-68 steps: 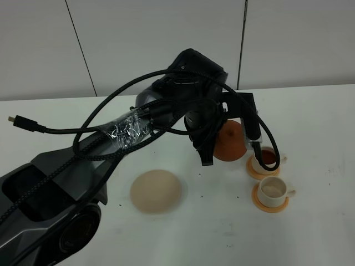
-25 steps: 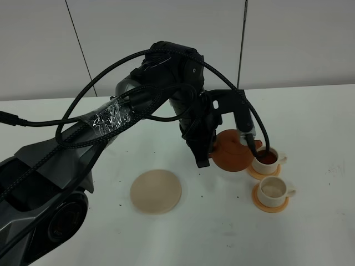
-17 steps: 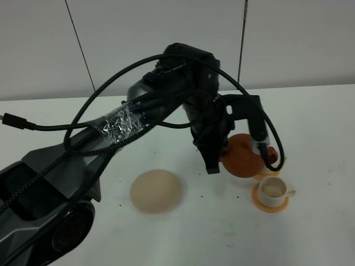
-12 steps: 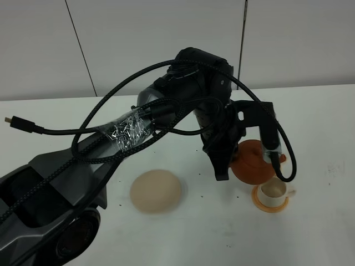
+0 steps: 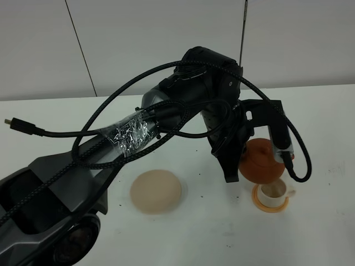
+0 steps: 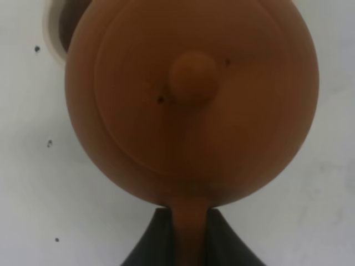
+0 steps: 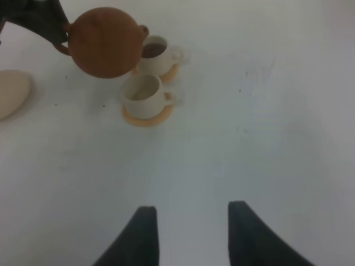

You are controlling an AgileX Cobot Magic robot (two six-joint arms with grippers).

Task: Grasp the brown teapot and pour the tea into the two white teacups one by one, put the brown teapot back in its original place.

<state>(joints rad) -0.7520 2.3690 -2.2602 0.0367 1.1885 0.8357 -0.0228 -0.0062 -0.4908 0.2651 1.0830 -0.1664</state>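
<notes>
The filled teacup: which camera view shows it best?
The right wrist view: the filled teacup shows its tea beside the brown teapot. In the exterior high view the teapot hides it. The left wrist view shows only a cup rim, unclear which.

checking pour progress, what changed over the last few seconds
The brown teapot moved from tipping over the far cup, which holds tea, rightward and nearer the camera, to the near cup. The fingers stayed shut on its handle. Both cups, coasters and the trivet stayed put.
</notes>
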